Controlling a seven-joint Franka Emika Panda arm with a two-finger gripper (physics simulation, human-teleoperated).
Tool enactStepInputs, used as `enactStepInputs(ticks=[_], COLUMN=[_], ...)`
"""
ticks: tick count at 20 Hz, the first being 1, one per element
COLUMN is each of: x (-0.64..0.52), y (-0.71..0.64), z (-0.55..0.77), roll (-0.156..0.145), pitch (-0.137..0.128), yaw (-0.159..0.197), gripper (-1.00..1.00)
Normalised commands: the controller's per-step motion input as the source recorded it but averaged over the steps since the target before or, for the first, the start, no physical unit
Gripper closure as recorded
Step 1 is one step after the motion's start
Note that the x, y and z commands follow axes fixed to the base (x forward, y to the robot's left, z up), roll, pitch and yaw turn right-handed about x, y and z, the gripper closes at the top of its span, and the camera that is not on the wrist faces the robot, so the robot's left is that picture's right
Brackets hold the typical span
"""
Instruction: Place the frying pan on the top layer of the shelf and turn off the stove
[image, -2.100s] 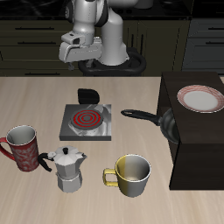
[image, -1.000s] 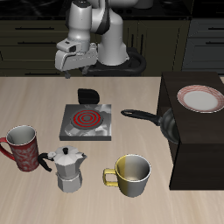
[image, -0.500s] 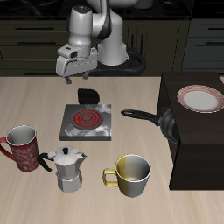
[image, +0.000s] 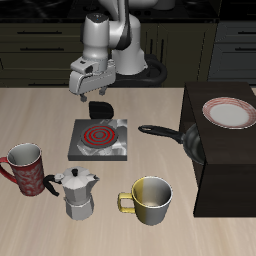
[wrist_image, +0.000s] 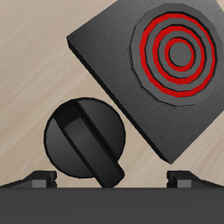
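Note:
The grey stove (image: 98, 142) sits mid-table, its spiral coil (image: 98, 133) glowing red. Behind it is the black knob (image: 100, 108). My gripper (image: 90, 94) hangs open just above and slightly beside the knob, holding nothing. In the wrist view the knob (wrist_image: 87, 140) lies close below, beside the stove (wrist_image: 131, 83) with its red coil (wrist_image: 179, 54), and both fingertips (wrist_image: 39, 179) stand wide apart. The black frying pan (image: 192, 146) leans tilted against the side of the dark shelf (image: 228, 170), its handle (image: 155, 129) pointing toward the stove.
A pink-rimmed white plate (image: 228, 113) lies on the shelf's top. Nearer the table's front edge stand a red patterned mug (image: 27, 168), a metal moka pot (image: 77, 192) and a yellow-and-white mug (image: 150, 198).
My gripper has come down and forward from high over the table's back to just above the knob. The pan, stove and mugs have not moved.

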Motion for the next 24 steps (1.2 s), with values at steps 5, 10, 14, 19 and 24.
enactStepInputs(ticks=[5,10,14,19,24], x=[-0.05,-0.09,-0.12,-0.05,-0.11], y=[0.11,0.06,0.02,-0.06,-0.22], z=[-0.13,-0.2,-0.2,-0.16,-0.04], roll=[0.009,0.007,0.013,-0.006,-0.038], pitch=[0.017,0.02,0.02,0.026,0.004], yaw=[0.01,0.001,0.001,0.032,0.001], gripper=[-1.0,-1.0,-1.0,-1.0,-1.0])
